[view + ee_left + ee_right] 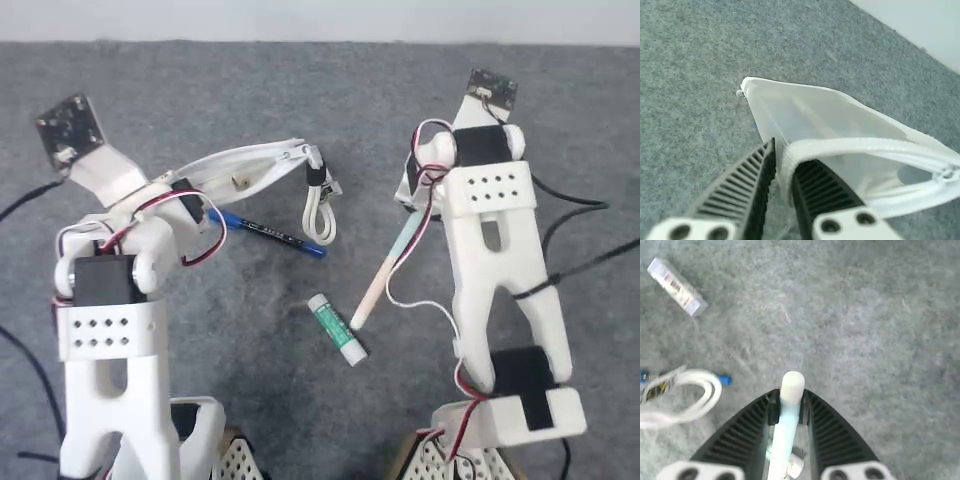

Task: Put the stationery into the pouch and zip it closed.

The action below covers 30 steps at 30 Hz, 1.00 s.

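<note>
One ribbed left hand (782, 156) pinches the translucent, white-rimmed pouch (830, 117).

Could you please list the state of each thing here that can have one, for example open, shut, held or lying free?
White fabric pouch: zip open, rim clamped.
Left gripper: shut on the pouch rim.
Right gripper: shut on the pale green pen.
Blue pen: lying free on the grey carpet, outside the pouch.
Green and white glue stick: lying free on the carpet.

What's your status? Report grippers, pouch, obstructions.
Left gripper shut on pouch rim, mouth open. Right gripper shut on pale pen. Blue pen beside pouch, glue stick loose.
</note>
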{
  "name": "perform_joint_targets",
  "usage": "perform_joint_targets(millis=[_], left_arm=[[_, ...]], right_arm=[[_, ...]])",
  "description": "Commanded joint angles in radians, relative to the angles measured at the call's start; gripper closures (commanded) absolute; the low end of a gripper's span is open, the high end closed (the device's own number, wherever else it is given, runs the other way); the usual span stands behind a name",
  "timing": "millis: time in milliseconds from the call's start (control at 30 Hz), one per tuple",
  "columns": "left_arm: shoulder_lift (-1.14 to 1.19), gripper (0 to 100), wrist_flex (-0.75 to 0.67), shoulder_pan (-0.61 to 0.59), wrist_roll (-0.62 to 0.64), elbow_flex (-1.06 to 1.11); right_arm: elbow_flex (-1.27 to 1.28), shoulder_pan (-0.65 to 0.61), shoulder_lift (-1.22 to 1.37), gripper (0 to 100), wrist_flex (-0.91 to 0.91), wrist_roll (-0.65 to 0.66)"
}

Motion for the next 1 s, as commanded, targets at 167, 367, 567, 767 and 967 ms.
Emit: perform_joint_targets(millis=[167,367,567,767,967], left_arm=[[0.008,99,-0.025,-0.005,-0.006,-0.007],[0.008,99,-0.025,-0.005,-0.006,-0.007],[0.008,99,-0.023,-0.005,-0.006,-0.007],[0.008,99,-0.021,-0.005,-0.006,-0.007],[0.008,99,-0.021,-0.005,-0.006,-0.007]], right_arm=[[-0.043,-0.018,-0.140,99.3,0.096,-0.003],[-0.041,-0.019,-0.245,99.3,0.151,-0.003],[0.031,-0.088,-0.346,99.3,0.147,-0.003],[0.101,-0.166,-0.472,99.3,0.147,-0.003],[0.229,-0.193,-0.584,99.3,0.041,-0.006]])
